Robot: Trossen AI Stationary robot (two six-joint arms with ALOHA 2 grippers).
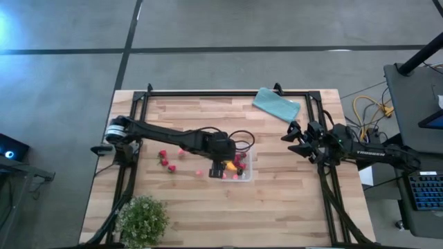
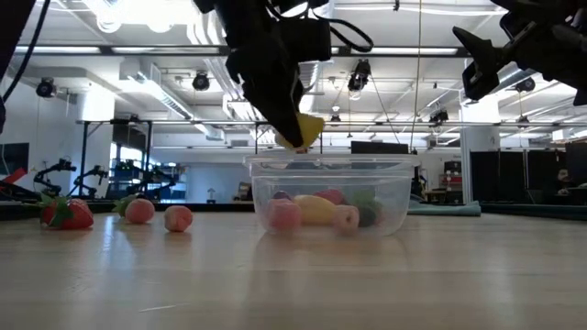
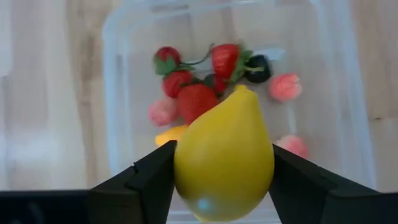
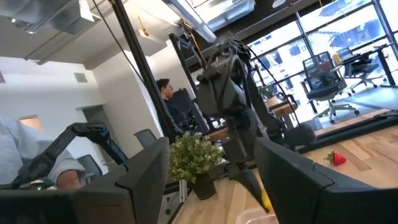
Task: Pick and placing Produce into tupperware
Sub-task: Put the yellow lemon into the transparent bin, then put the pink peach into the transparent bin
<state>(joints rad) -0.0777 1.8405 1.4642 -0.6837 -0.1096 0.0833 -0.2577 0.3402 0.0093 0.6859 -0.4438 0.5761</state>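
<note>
My left gripper hovers over the near-left part of the clear tupperware, shut on a yellow lemon. In the low view the lemon hangs just above the box rim. Inside the box lie red strawberries, pink pieces, a dark berry and a yellow piece. More red and pink pieces rest on the table left of the box. My right gripper waits open, raised near the right edge. My left gripper pinches the lemon across its wide middle, one finger on each side, coming from above and pointing down. The lemon is lifted clear, its pointed tip aimed toward the box's inside.
A folded teal cloth lies at the far edge. A leafy green plant stands at the near-left corner. Black frame rails run along the table's sides. A person sits in the room beyond, seen in the right wrist view.
</note>
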